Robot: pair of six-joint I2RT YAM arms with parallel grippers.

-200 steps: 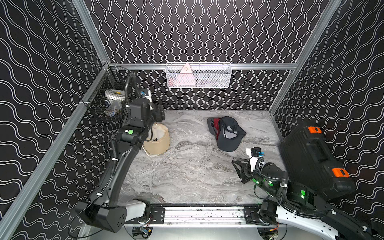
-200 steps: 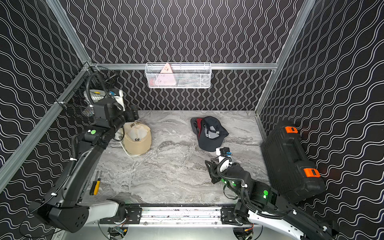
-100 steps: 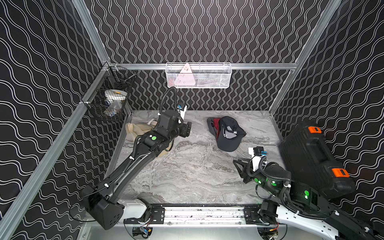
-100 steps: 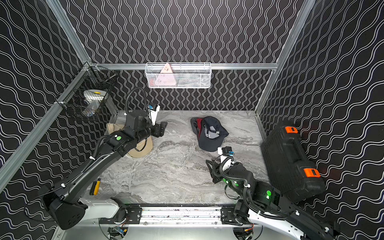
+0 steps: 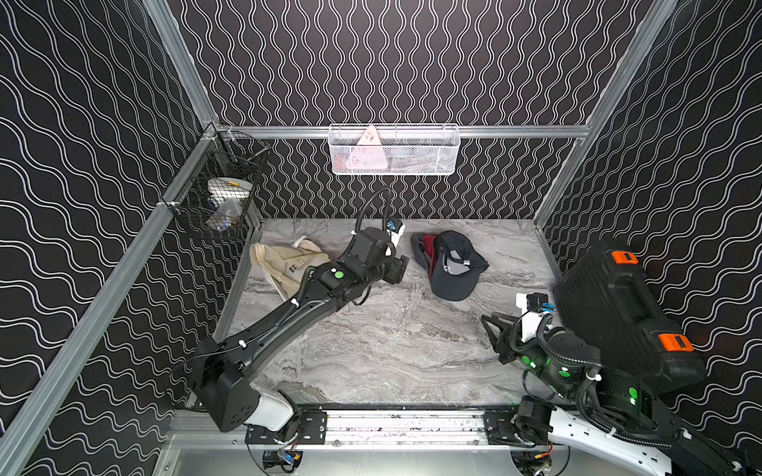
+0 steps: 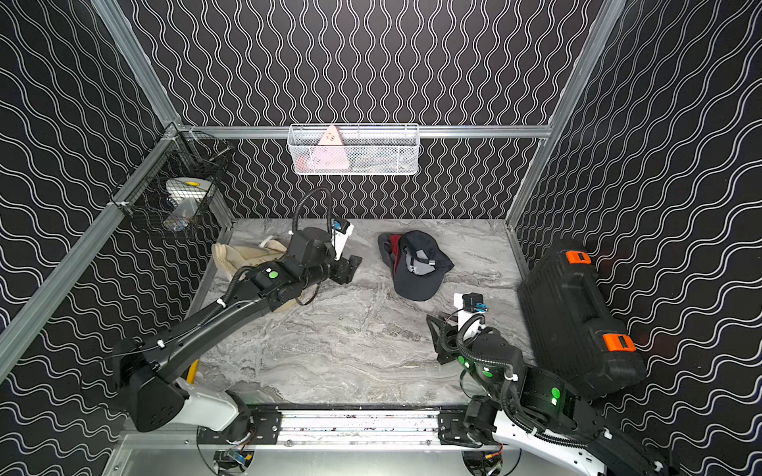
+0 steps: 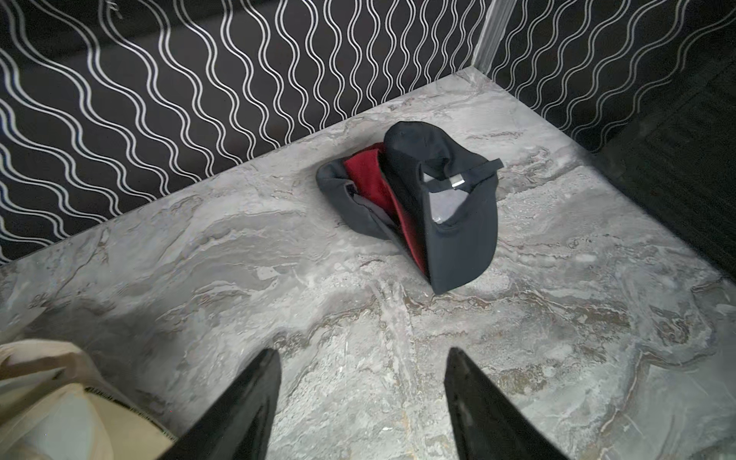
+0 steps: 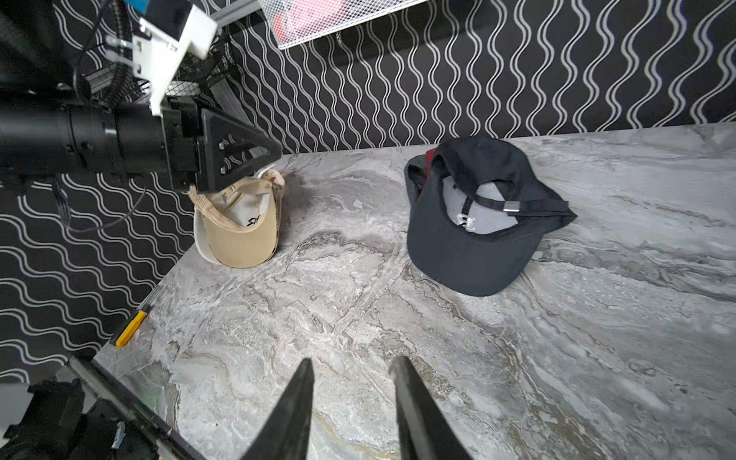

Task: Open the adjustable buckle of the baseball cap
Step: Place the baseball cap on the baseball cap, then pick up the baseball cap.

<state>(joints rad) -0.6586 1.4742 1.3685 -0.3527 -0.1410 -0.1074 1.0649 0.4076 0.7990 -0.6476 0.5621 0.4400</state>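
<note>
Dark baseball cap (image 5: 453,274) toward the back of the desk (image 5: 391,354), right of centre, lying opening-up with the brim toward the front. Across the rear opening, a thin strap (image 8: 537,205) carrying the small metal buckle (image 7: 458,184), unobstructed in both wrist views. Along the cap's left side, some red fabric (image 7: 366,179); cannot tell whether it belongs to the cap.

About as near as the right tool: the left tool (image 7: 360,352), just to the left of the cap and apart from it, jaws wide with only bare desk between them, holding nothing. From there, cap straight ahead and a little toward the robot's right. Long axis of the strap roughly side to side across the desk, and, judging from the left wrist view, close to the line along which the jaws open; probably calls for a wrist roll before pinching across the strap or buckle.

Left arm stretched low and long from the front-left base diagonally toward the back, passing over a beige cap (image 8: 243,239), wrist about level.

Likewise apart, at the front right, the right tool (image 8: 352,360): jaws at a narrow gap, empty, aimed at open desk with the cap farther back. Arm folded close to its base.

Buckle not yet touched.
</note>
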